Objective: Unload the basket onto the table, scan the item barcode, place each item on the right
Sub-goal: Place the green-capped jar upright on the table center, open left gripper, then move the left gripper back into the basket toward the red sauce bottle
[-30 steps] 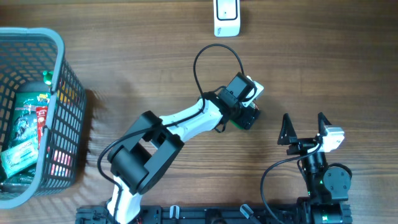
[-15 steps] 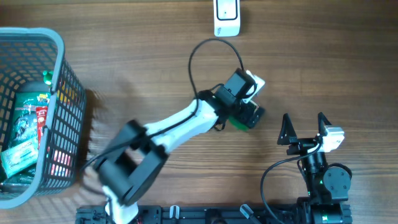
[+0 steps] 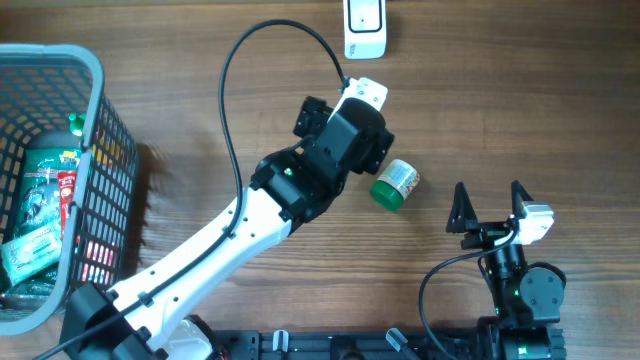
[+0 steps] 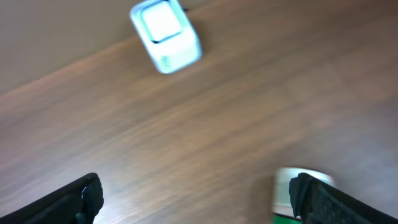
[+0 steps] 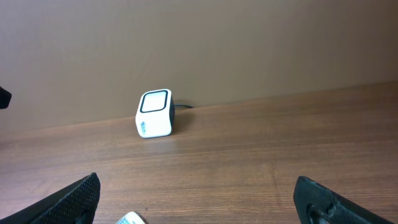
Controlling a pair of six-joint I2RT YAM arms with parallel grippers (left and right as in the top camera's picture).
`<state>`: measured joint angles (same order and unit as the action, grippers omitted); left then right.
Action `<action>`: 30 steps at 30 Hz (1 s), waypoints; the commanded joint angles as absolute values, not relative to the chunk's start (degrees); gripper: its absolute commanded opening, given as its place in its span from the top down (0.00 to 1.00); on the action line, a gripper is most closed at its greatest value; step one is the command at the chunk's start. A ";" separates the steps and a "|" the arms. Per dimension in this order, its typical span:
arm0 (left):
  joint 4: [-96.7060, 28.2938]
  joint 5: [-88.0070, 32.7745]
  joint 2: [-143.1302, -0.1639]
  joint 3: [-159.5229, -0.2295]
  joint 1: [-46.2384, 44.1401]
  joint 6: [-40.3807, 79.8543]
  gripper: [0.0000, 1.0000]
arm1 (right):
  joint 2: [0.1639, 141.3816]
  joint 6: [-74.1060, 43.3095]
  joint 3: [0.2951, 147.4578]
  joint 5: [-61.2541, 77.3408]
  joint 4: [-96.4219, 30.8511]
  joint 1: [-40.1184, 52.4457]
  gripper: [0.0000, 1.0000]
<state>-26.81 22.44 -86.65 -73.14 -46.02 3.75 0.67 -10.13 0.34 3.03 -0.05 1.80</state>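
The item, a small jar [image 3: 396, 184] with a green cap and a white printed label, lies on its side on the wooden table, with nothing holding it. My left gripper [image 3: 343, 135] hangs up and to the left of the jar, open and empty. In the left wrist view the gripper [image 4: 196, 199] shows bare wood between its fingers, and the jar [image 4: 283, 190] peeks out beside the right finger. The white barcode scanner [image 3: 365, 27] stands at the far edge, also seen as the scanner [image 4: 165, 34] and the scanner [image 5: 154, 113]. My right gripper [image 3: 488, 195] rests open near the front right; the jar [image 5: 130, 219] shows at its view's bottom edge.
A grey plastic basket [image 3: 95, 70] stands at the left edge and holds a green bottle [image 3: 45, 190] and other packets. A black cable [image 3: 262, 40] loops from my left arm over the table behind the gripper.
My left gripper has opened, let go of the jar and pulled up and to the left. The jar now lies alone on the table. My right arm has not moved.
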 commanded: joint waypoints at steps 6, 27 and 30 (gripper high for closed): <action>-28.97 38.00 -85.47 -73.10 -44.47 6.66 0.00 | 0.27 -9.13 0.30 3.95 0.08 2.07 0.00; -10.55 42.09 -68.93 -73.10 -20.56 9.19 0.00 | 0.27 -9.13 0.30 3.95 0.08 2.07 0.00; -9.34 42.09 -67.66 -73.10 -14.85 9.21 0.00 | 0.27 -9.10 0.30 3.95 0.08 2.07 0.00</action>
